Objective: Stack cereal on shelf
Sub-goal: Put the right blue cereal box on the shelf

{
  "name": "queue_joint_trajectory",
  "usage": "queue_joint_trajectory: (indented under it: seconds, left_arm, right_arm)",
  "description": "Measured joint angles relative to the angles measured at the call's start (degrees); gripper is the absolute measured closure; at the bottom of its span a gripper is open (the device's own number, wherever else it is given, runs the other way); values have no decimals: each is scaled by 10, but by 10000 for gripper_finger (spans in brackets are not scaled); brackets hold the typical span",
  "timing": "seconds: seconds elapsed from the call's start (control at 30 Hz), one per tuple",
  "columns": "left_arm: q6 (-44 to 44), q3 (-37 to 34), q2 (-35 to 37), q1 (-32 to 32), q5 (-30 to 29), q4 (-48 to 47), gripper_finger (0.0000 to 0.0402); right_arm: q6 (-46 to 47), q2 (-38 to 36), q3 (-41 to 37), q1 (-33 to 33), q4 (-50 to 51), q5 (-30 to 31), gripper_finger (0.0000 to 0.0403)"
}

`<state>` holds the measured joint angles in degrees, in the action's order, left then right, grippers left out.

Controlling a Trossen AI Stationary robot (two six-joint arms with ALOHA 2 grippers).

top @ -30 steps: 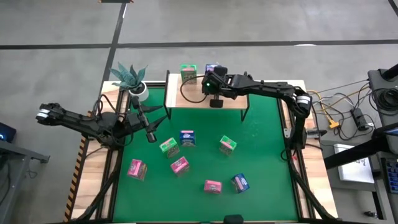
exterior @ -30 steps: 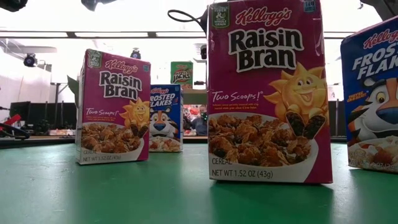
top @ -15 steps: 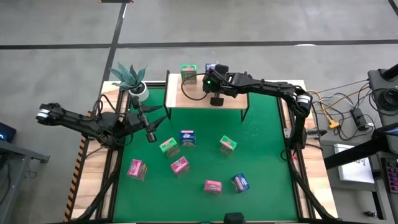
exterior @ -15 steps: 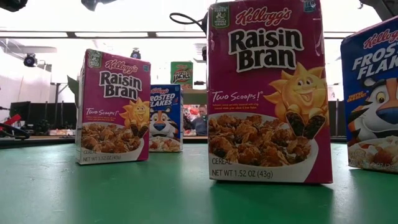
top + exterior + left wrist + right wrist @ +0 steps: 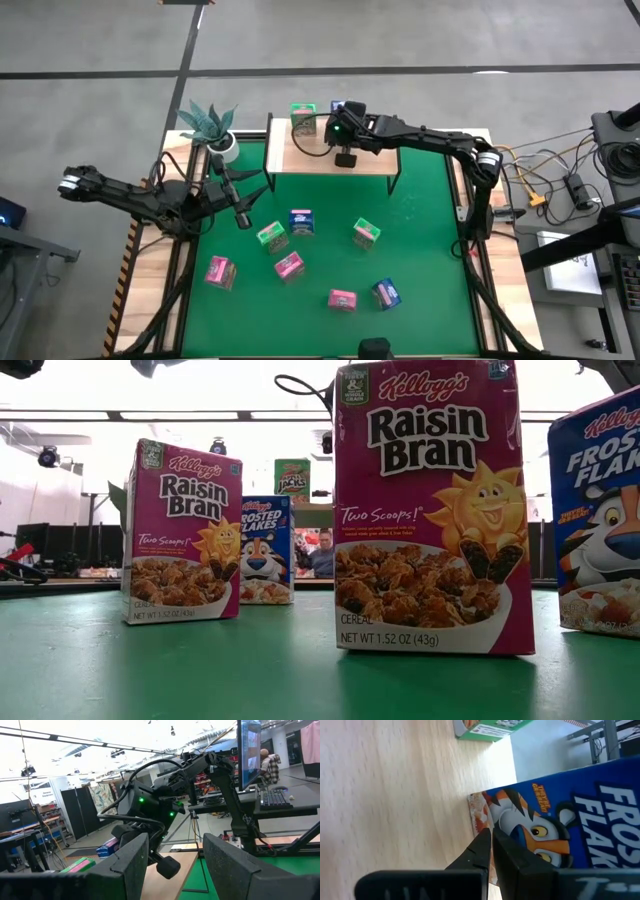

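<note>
The shelf (image 5: pixel 375 160), a wood plank on black legs, stands at the table's far edge. On it stand a green cereal box (image 5: pixel 303 117) and a blue one (image 5: pixel 338 106), both upright on their bottom ends. My right gripper (image 5: pixel 343 118) reaches over the shelf and is shut, right in front of the blue box (image 5: pixel 555 820). Several more pink, green and blue boxes stand on the green table, among them a pink one (image 5: pixel 430 510). My left gripper (image 5: pixel 240 215) waits open near the table's left side. My right gripper's shut fingertips (image 5: pixel 481 845) lie against the blue box's printed face near its bottom end (image 5: pixel 479 815), coming from the table's near side, slanting down. The box stands upright on the shelf plank. Whether the tips truly touch the face, I cannot tell.
A potted plant (image 5: pixel 208 125) stands at the far left corner beside the shelf. Loose boxes are spread over the table's middle and near part, such as a blue one (image 5: pixel 301 222) and a pink one (image 5: pixel 342 299). Cables lie off the right edge.
My right gripper has crept a little toward the table's far edge and slightly left over the shelf, closing in on the blue box. The left arm has kept still.
</note>
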<state>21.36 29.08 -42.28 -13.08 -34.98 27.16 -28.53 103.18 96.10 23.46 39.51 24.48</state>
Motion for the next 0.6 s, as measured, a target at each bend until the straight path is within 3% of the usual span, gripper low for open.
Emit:
queue_joint_trajectory:
  seconds: [0.6]
  left_arm:
    - [0,0,0,0,0,0,229]
  right_arm:
    - [-7,0,0,2,-17,-5,394]
